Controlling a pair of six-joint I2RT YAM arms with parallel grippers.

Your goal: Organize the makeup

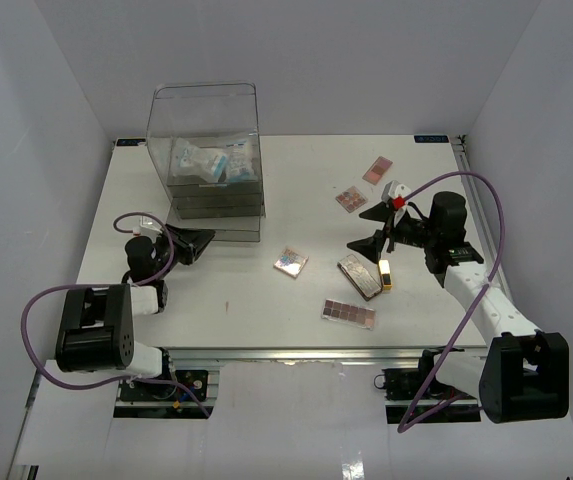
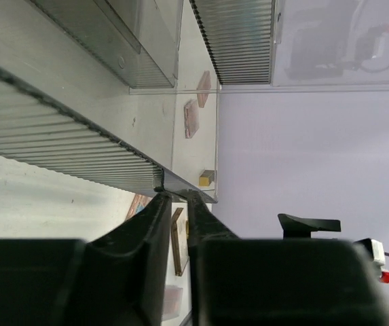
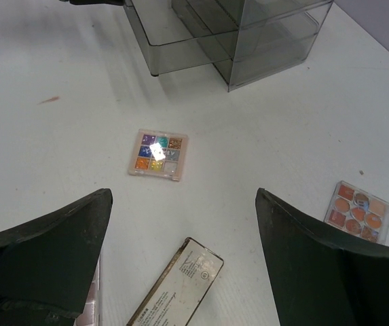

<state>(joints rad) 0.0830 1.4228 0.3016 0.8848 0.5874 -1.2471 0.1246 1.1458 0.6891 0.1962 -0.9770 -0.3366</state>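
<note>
Makeup lies on the white table: a multicolour palette (image 1: 290, 262), two pink-brown palettes (image 1: 350, 198) (image 1: 377, 169), a long palette (image 1: 348, 313), a silver case (image 1: 359, 276) and a gold tube (image 1: 385, 273). Blue-white packets (image 1: 211, 160) sit in the clear box. My right gripper (image 1: 371, 228) is wide open and empty above the table; in its wrist view the gripper (image 3: 184, 193) hangs over the silver case (image 3: 177, 285), with the multicolour palette (image 3: 158, 155) beyond. My left gripper (image 1: 201, 243) is just opening at the front edge of the box's pulled-out bottom drawer (image 1: 231, 232), its jaws (image 2: 177, 195) letting go of the thin wall.
The large clear drawer box (image 1: 206, 150) stands at the back left of centre. An orange-toned palette (image 3: 359, 212) lies further back than my right gripper. White walls close in the table on three sides.
</note>
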